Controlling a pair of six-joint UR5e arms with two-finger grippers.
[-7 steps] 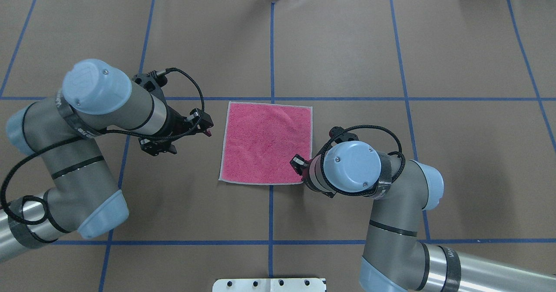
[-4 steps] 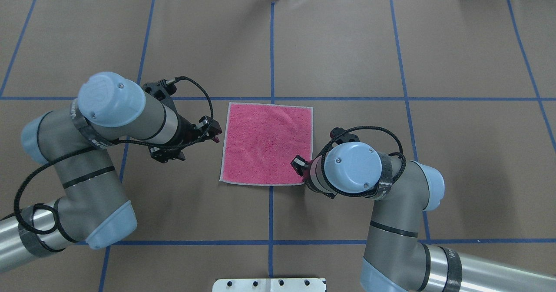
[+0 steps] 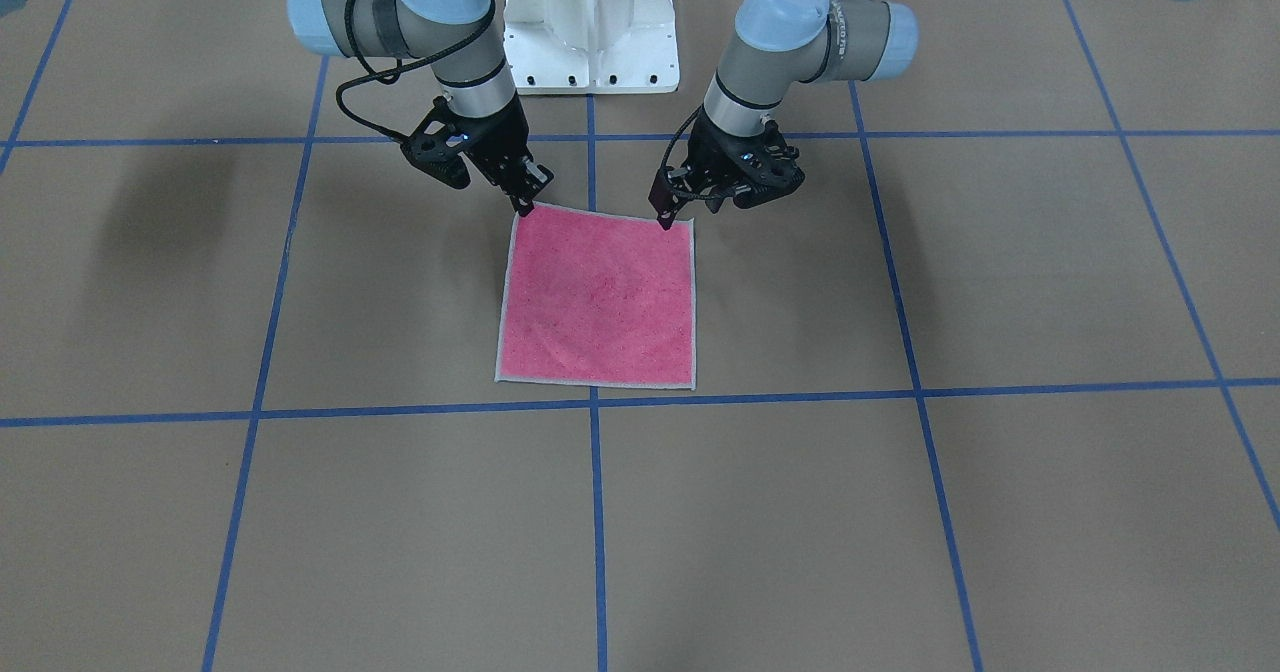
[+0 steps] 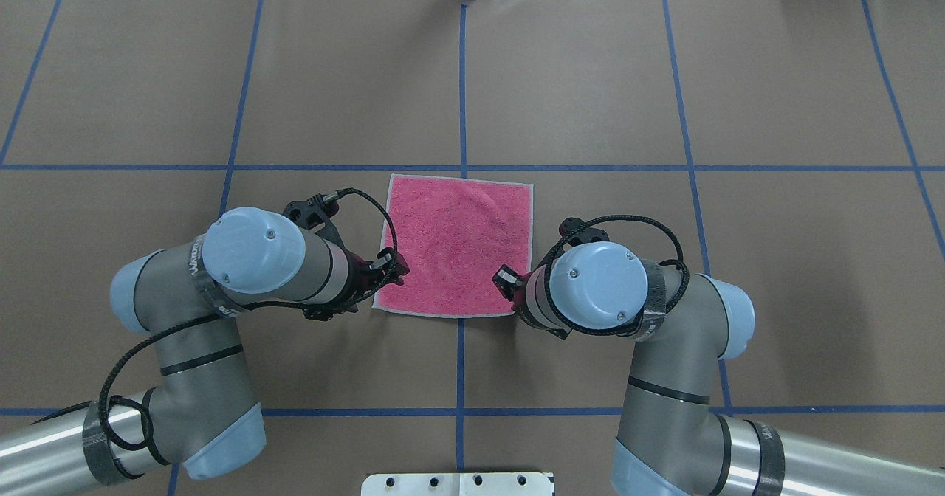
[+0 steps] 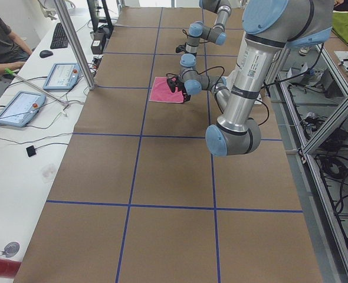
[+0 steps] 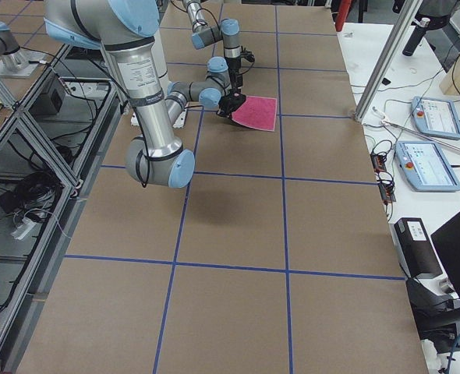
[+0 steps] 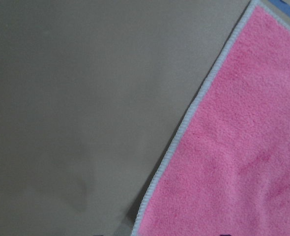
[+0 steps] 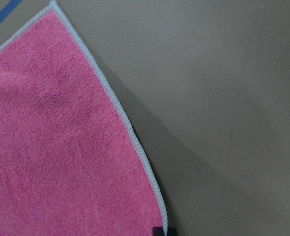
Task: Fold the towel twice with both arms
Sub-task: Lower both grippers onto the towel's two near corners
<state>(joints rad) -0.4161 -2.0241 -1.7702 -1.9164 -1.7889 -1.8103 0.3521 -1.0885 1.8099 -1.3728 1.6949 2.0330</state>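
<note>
Brown paper tabletop (image 4: 590, 75) bears fluffy pink square towel (image 4: 458, 245); left gripper (image 3: 663, 214), right gripper (image 3: 523, 204) at corners, spread cannot be told

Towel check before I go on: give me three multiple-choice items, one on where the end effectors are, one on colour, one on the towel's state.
1. The left end effector and right end effector are by the towel's: A) corners nearest the robot B) farthest corners C) middle
2. The upward face is: A) grey B) pink C) white
3. The towel is: A) folded once B) flat, unfolded C) lifted up
Answers: 1 A, both stand at its robot-side edge; 2 B, pink shows in every view; 3 B, a full square lies flat.
</note>
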